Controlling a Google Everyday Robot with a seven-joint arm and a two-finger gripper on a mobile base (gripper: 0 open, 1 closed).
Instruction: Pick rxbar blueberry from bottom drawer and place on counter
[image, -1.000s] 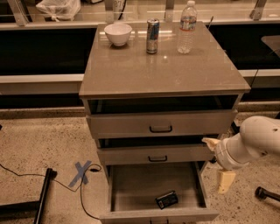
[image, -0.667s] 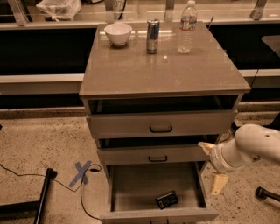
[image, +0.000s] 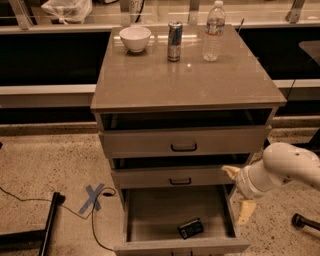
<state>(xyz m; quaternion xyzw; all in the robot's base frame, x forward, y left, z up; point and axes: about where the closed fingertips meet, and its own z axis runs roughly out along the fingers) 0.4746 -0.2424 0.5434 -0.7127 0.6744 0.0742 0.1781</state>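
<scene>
The grey drawer cabinet (image: 140, 145) fills the middle of the view. Its glossy top, the desk (image: 185, 82), carries three things along the far edge: a white bowl (image: 135, 38) at the left, a slim can (image: 174, 41) upright in the middle, and a clear water bottle (image: 214, 31) upright at the right. The bowl's inside looks bare. All three stand apart from one another.

The bottom drawer (image: 160, 215) is pulled far out and its flat grey floor shows. It holds one thing, the rxbar blueberry (image: 190, 228), a small dark wrapper lying flat and askew near the front wall, right of centre. The top drawer (image: 225, 141) and the middle drawer (image: 145, 178) are each out only a little, and their insides are dark, so I cannot tell what they hold.

The pale robot arm (image: 290, 165) reaches in from the right. Its pincer (image: 239, 192) sits beside the cabinet's right front corner, level with the middle drawer and above the bottom drawer's right wall. Its two pale fingers (image: 245, 212) are spread apart and hold nothing, well short of the bar.

On the speckled floor to the left lie a blue tape cross (image: 93, 198) and a thin cable (image: 30, 201).
</scene>
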